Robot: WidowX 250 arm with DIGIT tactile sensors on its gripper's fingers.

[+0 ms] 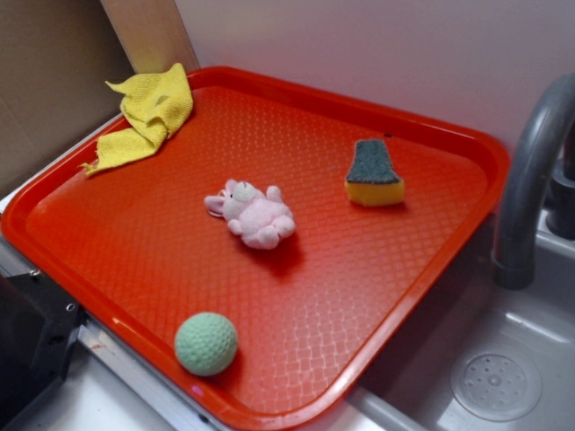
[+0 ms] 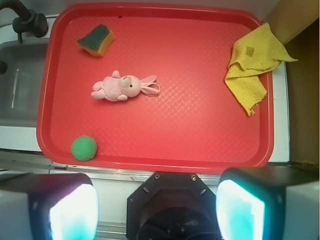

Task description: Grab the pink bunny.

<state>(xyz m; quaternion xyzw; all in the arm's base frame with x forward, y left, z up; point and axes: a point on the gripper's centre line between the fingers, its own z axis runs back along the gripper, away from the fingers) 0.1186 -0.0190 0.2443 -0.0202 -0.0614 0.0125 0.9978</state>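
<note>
Four things on the tray: going left to right in my wrist view, a sponge (image 2: 95,40) and a green ball (image 2: 84,148), then the pink bunny (image 2: 123,87), then a yellow cloth (image 2: 252,64).
Sink side: a dark faucet (image 2: 22,20) and grey basin lay beyond the tray's left edge, out of my way.
Red tray (image 2: 200,145): textured, shallow-rimmed, mostly bare around the toy.
Bunny's place: left of the tray's centre, lying flat, ears toward the cloth, rump toward the sink; well apart from sponge, ball and cloth.
My gripper (image 2: 157,212): fingers (image 2: 74,212) spread wide and holding nothing, hanging high over the near rim, not yet above the toy.
Step in hand: I judged it the approach, with the grab not yet begun.
How to do it well: I reckoned I should move forward and left until the plump body sat midway between my pads, turn so the jaws closed across the narrow torso and not along the ears, then descend almost to the tray.
Handling: soft plush should squash, so a full close looked safe.
Risk: pinching only a thin ear, or nudging the toy sideways.
</note>
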